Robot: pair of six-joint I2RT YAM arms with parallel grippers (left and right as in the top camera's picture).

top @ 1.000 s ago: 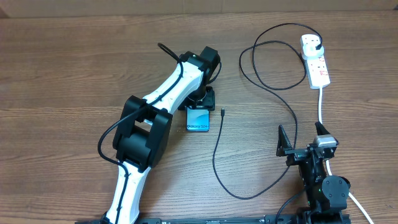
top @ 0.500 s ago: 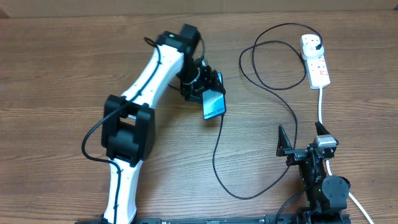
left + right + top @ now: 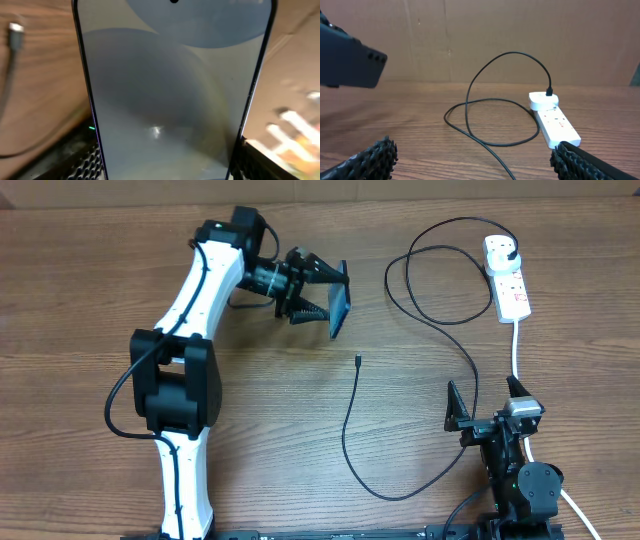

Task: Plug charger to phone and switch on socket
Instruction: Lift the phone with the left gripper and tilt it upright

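My left gripper (image 3: 322,292) is shut on the phone (image 3: 341,300) and holds it above the table at the back centre, turned on its edge. In the left wrist view the phone's pale screen (image 3: 170,90) fills the frame between my fingers. The black charger cable (image 3: 347,430) lies on the table, with its connector tip (image 3: 357,361) below the phone and apart from it. Its plug (image 3: 513,252) sits in the white socket strip (image 3: 508,280) at the back right. My right gripper (image 3: 490,408) is open and empty at the front right. The right wrist view shows the socket (image 3: 555,122) and cable (image 3: 485,85) ahead.
The socket's thick white cord (image 3: 516,345) runs down towards my right arm. The cable forms a loop (image 3: 430,280) left of the socket. A cardboard wall (image 3: 480,35) stands behind the table. The connector tip also shows in the left wrist view (image 3: 15,32).
My left gripper has lifted the phone off the table, carried it toward the back and turned it on edge. The cable and right arm have not moved.
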